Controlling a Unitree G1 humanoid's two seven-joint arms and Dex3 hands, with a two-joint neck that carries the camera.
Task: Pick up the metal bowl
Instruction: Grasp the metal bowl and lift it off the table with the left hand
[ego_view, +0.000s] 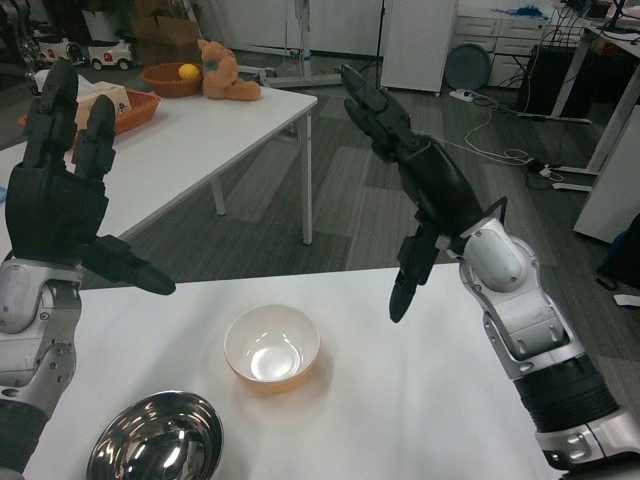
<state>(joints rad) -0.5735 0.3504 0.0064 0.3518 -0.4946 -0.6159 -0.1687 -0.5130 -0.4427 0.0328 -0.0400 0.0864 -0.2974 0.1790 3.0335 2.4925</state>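
Observation:
The metal bowl (155, 440) sits upright at the near left of the white table (420, 400), shiny and empty, partly cut by the bottom edge. My left hand (65, 200) is raised well above and behind it, fingers spread, holding nothing. My right hand (410, 170) is lifted high over the table's far right, fingers stretched out and together, only the thumb apart, empty too. Neither hand touches the bowl.
A white bowl (272, 345) with an orange underside stands mid-table, just right of and beyond the metal bowl. A second white table (200, 130) behind carries baskets (170, 80) and a stuffed bear (225, 72). Cables lie on the dark floor at the right.

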